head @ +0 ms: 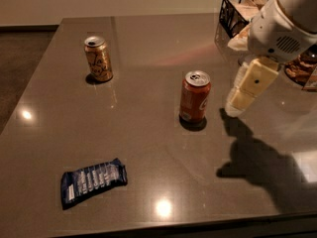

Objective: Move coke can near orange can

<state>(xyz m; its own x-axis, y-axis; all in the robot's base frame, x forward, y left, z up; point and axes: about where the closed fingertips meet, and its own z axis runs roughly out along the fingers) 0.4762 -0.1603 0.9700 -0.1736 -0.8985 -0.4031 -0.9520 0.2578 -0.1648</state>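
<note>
The coke can [194,97], red-orange with a silver top, stands upright near the middle of the dark table [148,148]. The orange can [98,59], golden with dark swirly markings, stands upright at the back left, well apart from it. My gripper [240,99] hangs from the white arm at the right, just to the right of the coke can and not touching it. It holds nothing that I can see.
A blue snack packet [93,181] lies flat at the front left. A black wire basket [239,11] with items stands at the back right, behind the arm. The arm casts a shadow on the table at the front right.
</note>
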